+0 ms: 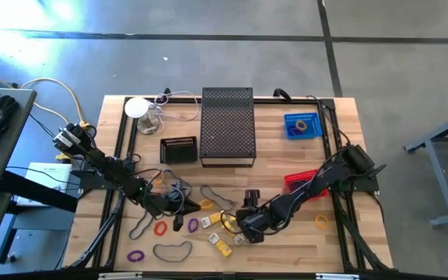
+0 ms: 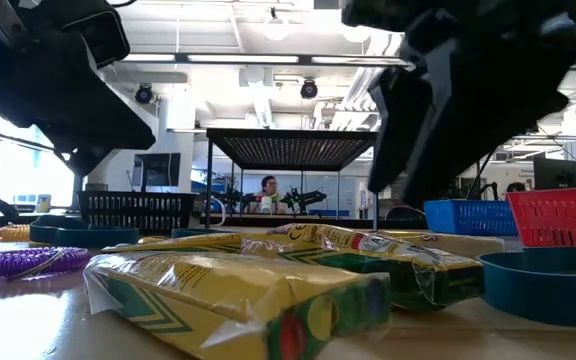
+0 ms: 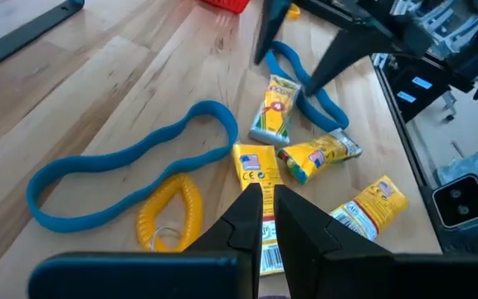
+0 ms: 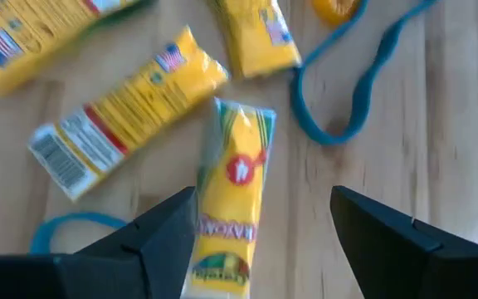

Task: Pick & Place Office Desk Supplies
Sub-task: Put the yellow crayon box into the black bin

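— Between the right gripper's (image 4: 260,218) fingers, what do you see?
— Its own wrist view shows them spread wide, one dark finger (image 4: 152,237) on each side of a yellow crayon packet (image 4: 229,199) lying flat on the wooden table (image 4: 463,149). The packet is not gripped; there is space on both sides.
— And from above?
— From above, the right gripper (image 1: 236,227) sits low near the front centre, with yellow packets just beside it at about eight o'clock, too small there to sort out. The wrist view adds a second, longer packet (image 4: 123,112) at ten o'clock from the first, and a blue band loop (image 4: 363,79) at two o'clock.
— The left gripper?
— Left gripper (image 3: 264,203): fingers nearly together, holding nothing that I can see. Just past its tips lies another packet (image 3: 254,169), with a yellow coil (image 3: 168,212) at eight o'clock and a large blue band (image 3: 131,162) beyond that.
— Anything hard to read?
— The low view is partly blocked by dark arm parts; crinkled packets (image 2: 238,290) up close and a purple coil (image 2: 18,262) at nine o'clock are clear. A red basket (image 2: 560,215) is cut by the frame edge.
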Available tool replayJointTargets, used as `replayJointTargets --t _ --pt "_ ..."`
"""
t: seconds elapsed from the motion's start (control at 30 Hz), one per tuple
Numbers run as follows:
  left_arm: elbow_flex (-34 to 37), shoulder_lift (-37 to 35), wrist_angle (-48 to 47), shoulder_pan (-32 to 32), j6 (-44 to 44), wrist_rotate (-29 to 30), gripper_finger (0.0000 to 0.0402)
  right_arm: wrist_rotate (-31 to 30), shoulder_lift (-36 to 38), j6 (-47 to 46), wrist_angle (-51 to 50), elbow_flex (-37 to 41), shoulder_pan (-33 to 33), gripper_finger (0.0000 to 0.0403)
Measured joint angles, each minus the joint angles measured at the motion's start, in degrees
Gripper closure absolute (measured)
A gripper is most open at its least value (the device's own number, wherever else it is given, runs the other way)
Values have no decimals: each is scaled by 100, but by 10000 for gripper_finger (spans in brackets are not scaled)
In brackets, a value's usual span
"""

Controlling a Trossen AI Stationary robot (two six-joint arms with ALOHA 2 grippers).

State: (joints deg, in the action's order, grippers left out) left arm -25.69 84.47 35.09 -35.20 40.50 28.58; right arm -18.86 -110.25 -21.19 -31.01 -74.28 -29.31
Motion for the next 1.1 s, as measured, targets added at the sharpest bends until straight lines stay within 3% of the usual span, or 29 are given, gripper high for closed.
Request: replayJointTargets --t 0.13,0.27,0.5,0.7,1.1 --pt "0 0 11 2 -60 2 371 444 -106 -415 -16 5 131 139" --pt "-1 0 20 -21 -60 3 371 504 -263 -704 158 84 181 141" --pt "-2 7 65 -111 -160 4 371 921 -515 -687 387 109 182 155" --pt "-2 9 100 -109 -193 15 371 920 -514 -615 331 111 211 170" --pt "-2 9 118 -181 -141 20 371 949 -521 -294 467 120 239 245"
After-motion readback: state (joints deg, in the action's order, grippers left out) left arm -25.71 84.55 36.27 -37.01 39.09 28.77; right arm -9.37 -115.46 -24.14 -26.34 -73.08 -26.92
